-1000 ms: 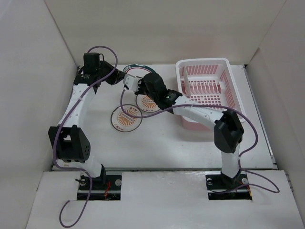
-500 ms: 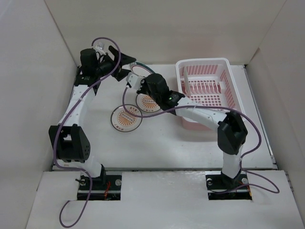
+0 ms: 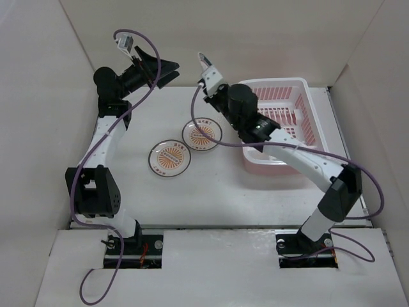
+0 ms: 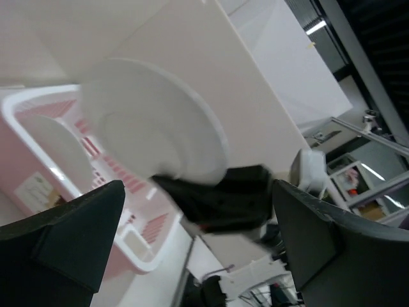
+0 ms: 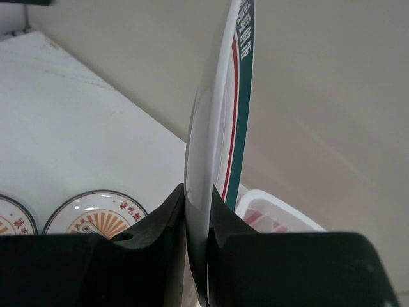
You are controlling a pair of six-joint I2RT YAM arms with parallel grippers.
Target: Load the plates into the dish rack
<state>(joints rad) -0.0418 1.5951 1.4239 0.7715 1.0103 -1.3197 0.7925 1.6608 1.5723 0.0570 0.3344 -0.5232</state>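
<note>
Ok so, starting from the arm bases at the near edge: the table (image 3: 211, 192) in front of them has two plates lying flat and face up, both with orange sunburst centres. The nearer sunburst plate (image 3: 169, 158) sits a bit left of centre. The second sunburst plate (image 3: 202, 134) is just beside it at about 2 o'clock, rims close, but I can't tell if they actually touch. Over at roughly 3 o'clock from that pair is the pink dish rack (image 3: 275, 82), on the right side of the table, with the right arm reaching over its near-left part.

Further back, both arms are lifted off the table. The right gripper (image 5: 197, 195) is up at about 12 o'clock from the second sunburst plate. Its fingers are pinched narrow on the green-red rimmed plate (image 5: 217, 128), which stands on edge, nearly upright, gripped at its lower rim. The left wrist camera shows that plate's plain white underside. In that same view a pale rounded shape (image 4: 61, 150) stands inside the rack, too blurry to say what it is.

The left gripper (image 3: 171, 70) hangs at around 9 o'clock from the held plate, apart from it, with its fingers (image 4: 70, 236) spread wide and holding nothing.
</note>
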